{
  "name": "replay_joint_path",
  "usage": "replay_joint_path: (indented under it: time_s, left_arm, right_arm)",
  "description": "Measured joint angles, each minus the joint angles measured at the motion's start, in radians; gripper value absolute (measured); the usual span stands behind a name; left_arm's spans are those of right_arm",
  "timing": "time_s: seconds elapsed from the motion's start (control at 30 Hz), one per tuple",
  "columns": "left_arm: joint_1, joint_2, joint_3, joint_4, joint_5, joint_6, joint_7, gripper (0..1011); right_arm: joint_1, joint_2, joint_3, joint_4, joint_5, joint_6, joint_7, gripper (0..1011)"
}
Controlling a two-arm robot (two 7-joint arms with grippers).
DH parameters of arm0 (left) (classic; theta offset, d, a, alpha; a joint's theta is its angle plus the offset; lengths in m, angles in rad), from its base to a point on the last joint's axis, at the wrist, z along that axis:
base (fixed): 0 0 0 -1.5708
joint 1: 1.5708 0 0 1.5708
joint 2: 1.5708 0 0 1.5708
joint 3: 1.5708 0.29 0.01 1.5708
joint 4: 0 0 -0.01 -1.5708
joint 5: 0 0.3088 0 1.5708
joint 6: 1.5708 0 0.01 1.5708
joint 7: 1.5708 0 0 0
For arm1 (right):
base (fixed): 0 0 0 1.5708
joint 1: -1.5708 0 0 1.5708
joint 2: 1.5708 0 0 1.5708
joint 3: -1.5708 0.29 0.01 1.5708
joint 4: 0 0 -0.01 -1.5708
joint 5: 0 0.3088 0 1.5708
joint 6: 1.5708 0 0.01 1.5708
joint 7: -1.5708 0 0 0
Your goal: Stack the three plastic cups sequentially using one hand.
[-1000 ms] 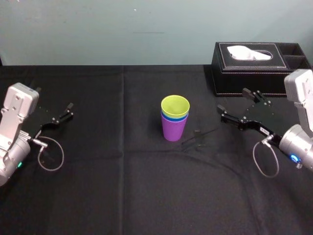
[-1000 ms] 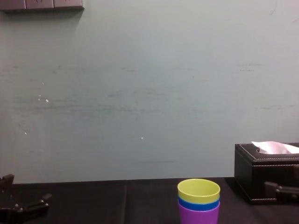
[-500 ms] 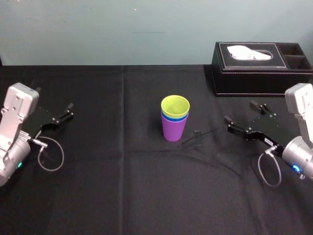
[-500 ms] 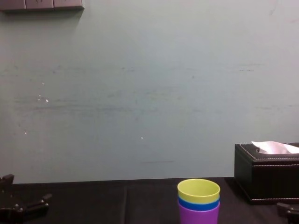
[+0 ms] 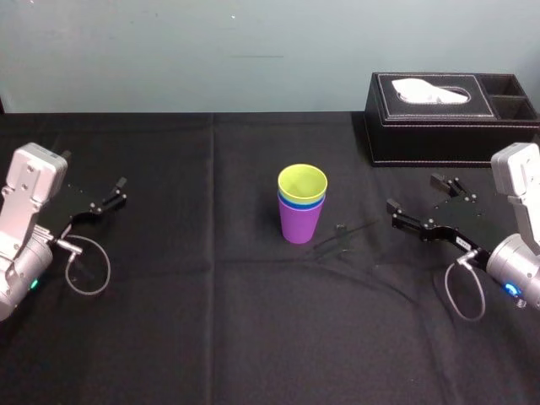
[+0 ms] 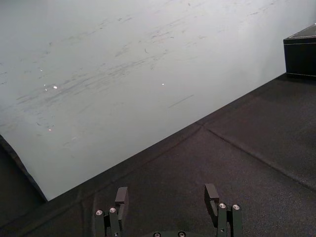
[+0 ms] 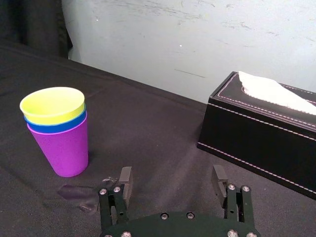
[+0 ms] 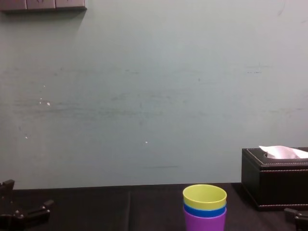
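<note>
The 3 plastic cups (image 5: 301,211) sit in 1 stack in the middle of the black tablecloth (image 5: 211,321) — purple cup (image 5: 299,224) at the bottom, blue cup (image 5: 301,203) inside it, yellow-green cup (image 5: 302,183) on top. The stacking looks done. The right gripper (image 5: 413,192) is low near the tissue box (image 5: 447,118), well apart from the cups, jaws wide open and holding nothing. The left gripper (image 5: 121,191) rests far to the left, open too. The best move now is to back off without a bump — these cups look smooth, light and narrow at the bottom, so a tap could tip them.
</note>
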Motion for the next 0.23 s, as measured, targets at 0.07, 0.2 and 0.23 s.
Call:
replay_joint_path:
  time_s: [0.07,0.2,0.23]
  left_arm:
    - [0.0,0.0,0.0,0.0,0.0,0.0,0.0,1011]
    - [0.0,0.0,0.0,0.0,0.0,0.0,0.0,1011]
    - [0.0,0.0,0.0,0.0,0.0,0.0,0.0,1011]
  right_arm:
    - [0.0,0.0,0.0,0.0,0.0,0.0,0.0,1003]
    - [0.0,0.001,-0.001,-0.001,0.0,0.001,0.0,1003]
    - [0.001,0.001,-0.001,-0.001,0.0,0.001,0.0,1003]
